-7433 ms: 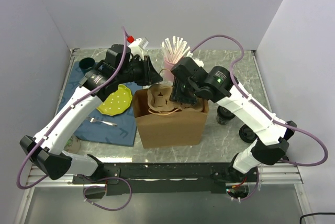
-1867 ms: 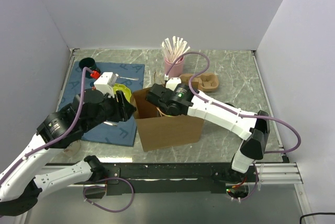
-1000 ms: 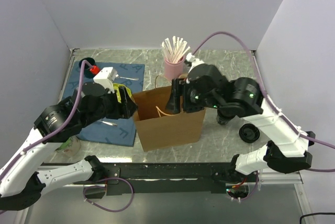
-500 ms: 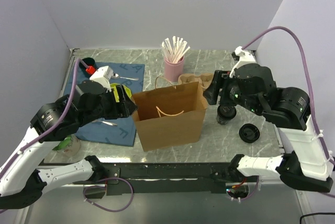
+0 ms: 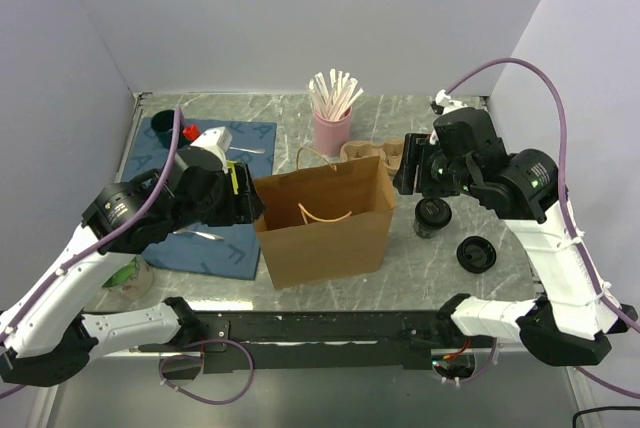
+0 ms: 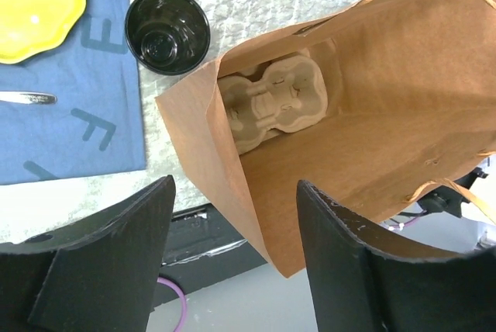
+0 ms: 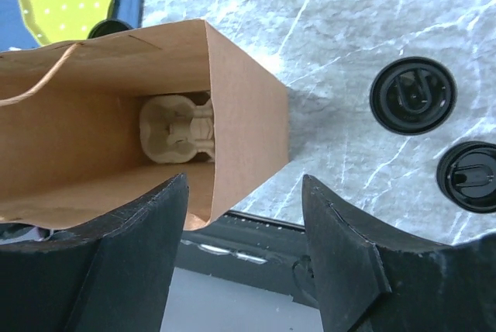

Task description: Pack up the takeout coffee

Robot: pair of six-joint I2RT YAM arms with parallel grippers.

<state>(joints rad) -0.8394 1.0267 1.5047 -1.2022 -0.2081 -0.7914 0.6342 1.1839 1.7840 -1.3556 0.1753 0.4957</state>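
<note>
The brown paper bag stands open mid-table with one cardboard cup carrier lying at its bottom, also seen from the right wrist as the carrier. My left gripper hovers open over the bag's left edge, whose paper wall shows between its fingers without contact. My right gripper hangs open to the right of the bag, holding nothing. A black coffee cup and a black lid sit on the table right of the bag. Another black cup stands left of the bag.
A second cardboard carrier lies behind the bag. A pink cup of stirrers stands at the back. On the blue mat are a yellow plate, a fork and a dark green cup.
My right arm has lifted away from over the bag and swung right, now above the black cup. My left arm shifted and is now at the bag's left edge.
</note>
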